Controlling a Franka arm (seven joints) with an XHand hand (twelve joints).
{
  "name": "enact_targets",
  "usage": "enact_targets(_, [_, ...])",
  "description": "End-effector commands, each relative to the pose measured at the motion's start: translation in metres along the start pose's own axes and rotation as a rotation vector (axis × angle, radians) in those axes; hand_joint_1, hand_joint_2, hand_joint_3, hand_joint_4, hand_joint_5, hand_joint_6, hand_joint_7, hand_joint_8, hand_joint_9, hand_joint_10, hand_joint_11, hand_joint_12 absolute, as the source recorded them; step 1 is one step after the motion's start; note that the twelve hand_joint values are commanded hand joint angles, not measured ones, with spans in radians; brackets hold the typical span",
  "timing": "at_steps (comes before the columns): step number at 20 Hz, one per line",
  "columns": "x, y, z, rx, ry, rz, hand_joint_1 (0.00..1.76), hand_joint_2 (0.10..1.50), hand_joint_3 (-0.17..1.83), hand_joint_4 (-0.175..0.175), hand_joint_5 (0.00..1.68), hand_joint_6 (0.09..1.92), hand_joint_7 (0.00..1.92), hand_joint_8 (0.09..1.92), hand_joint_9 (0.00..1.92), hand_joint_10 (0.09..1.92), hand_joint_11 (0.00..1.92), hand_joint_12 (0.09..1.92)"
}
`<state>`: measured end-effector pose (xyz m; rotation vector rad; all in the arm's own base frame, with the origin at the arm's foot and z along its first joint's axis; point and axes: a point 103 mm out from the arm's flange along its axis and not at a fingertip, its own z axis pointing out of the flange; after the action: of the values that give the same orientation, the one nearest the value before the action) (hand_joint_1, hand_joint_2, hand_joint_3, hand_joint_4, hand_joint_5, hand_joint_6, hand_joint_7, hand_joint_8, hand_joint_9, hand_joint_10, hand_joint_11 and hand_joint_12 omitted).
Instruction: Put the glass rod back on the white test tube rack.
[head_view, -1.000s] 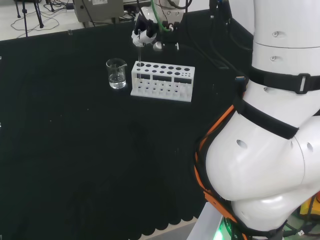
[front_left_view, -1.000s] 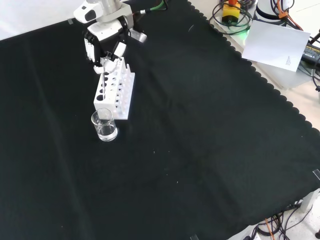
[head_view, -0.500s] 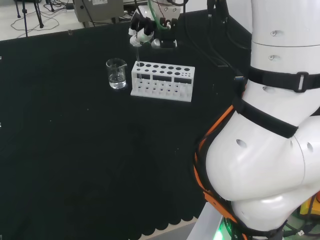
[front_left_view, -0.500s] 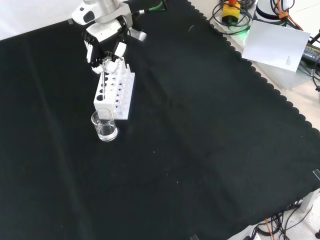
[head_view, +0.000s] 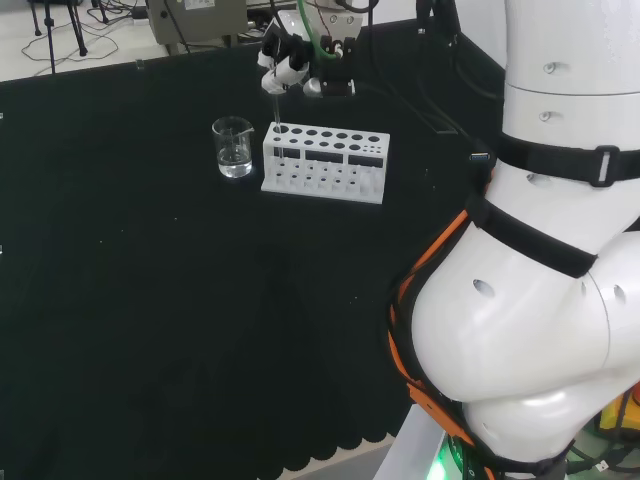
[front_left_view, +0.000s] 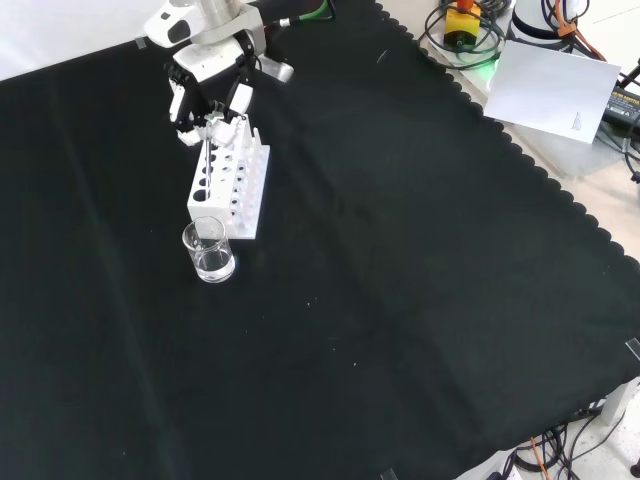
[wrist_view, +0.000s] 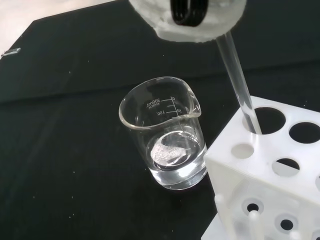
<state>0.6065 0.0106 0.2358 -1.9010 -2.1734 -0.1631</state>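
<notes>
The clear glass rod (wrist_view: 239, 82) runs at a slant from under a white fingertip (wrist_view: 186, 24) down into the corner hole of the white test tube rack (wrist_view: 272, 172), the hole nearest the beaker. In the head view the hand (head_view: 285, 55) hovers just above the rack's (head_view: 325, 162) left end, fingers curled on the rod's (head_view: 275, 108) top. From the front, the hand (front_left_view: 210, 95) sits over the far end of the rack (front_left_view: 245, 195). The rack's other holes look vacant.
A small glass beaker (wrist_view: 165, 135) with a little clear liquid stands on the black cloth right beside the rack's end, left of it in the head view (head_view: 233, 147) and nearer in the front view (front_left_view: 209, 251). The arm's big white links (head_view: 545, 250) stand at the head view's right.
The hand has drifted slightly sideways, still holding the rod, whose lower end stays in the end hole. Rack and beaker have not moved.
</notes>
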Motion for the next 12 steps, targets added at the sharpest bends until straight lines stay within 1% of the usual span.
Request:
enact_targets(1, [-0.005, -0.008, -0.009, -0.023, 0.005, 0.001, 1.32, 0.9, -0.17, -0.175, 0.8, 0.85, 1.43, 0.09, 1.75, 0.73, 1.5, 0.8])
enact_targets(5, [-0.005, -0.012, -0.014, -0.03, -0.008, 0.013, 1.33, 0.9, -0.17, -0.175, 0.79, 0.86, 1.42, 0.09, 1.75, 0.77, 1.5, 0.79])
enact_targets(9, [-0.005, -0.013, -0.014, -0.028, -0.013, 0.015, 1.34, 0.89, -0.17, -0.175, 0.78, 0.86, 1.42, 0.09, 1.76, 0.78, 1.5, 0.79])
enact_targets(12, [-0.007, -0.018, -0.019, -0.044, -0.011, 0.014, 1.34, 0.89, -0.17, -0.175, 0.78, 0.86, 1.42, 0.09, 1.76, 0.79, 1.5, 0.79])
